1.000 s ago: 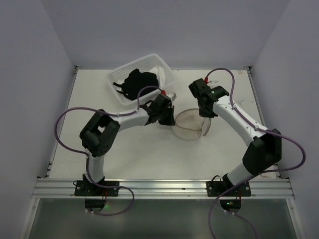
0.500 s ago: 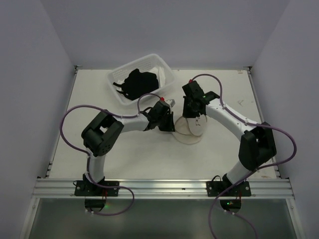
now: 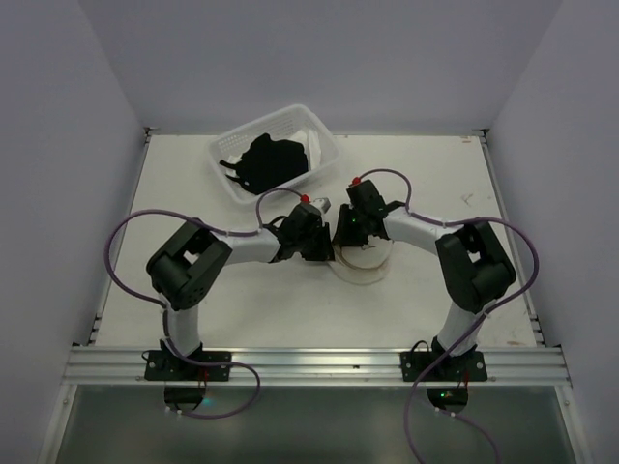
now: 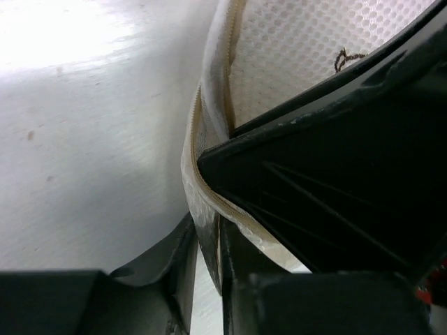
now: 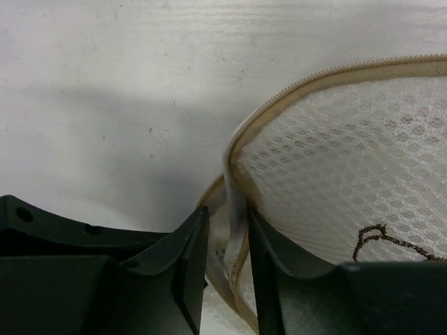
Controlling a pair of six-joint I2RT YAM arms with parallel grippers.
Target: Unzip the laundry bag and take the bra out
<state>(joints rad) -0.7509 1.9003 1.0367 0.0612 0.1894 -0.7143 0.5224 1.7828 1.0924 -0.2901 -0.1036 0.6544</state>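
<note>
The laundry bag point(image 3: 369, 267), a round white mesh pouch with tan zipper trim, lies on the table between both arms. My left gripper point(image 3: 324, 247) stands at its left rim. In the left wrist view the jaws point(image 4: 207, 230) are slightly open around the rim point(image 4: 202, 174), with a sliver of table showing beside the fabric. My right gripper point(image 3: 344, 232) is right next to it, and its jaws point(image 5: 227, 223) are open around the folded rim point(image 5: 236, 188). The black bra point(image 3: 271, 159) lies in the white basket point(image 3: 327, 130) at the back.
The basket stands at the back left of the table, just behind my left wrist. The two grippers nearly touch: the right one's black body point(image 4: 335, 174) fills the right side of the left wrist view. Side walls enclose the table.
The right arm has swung left and down until it is beside the left gripper. The bag has dropped from tilted up to lying low on the table. Both grippers' jaws have eased apart.
</note>
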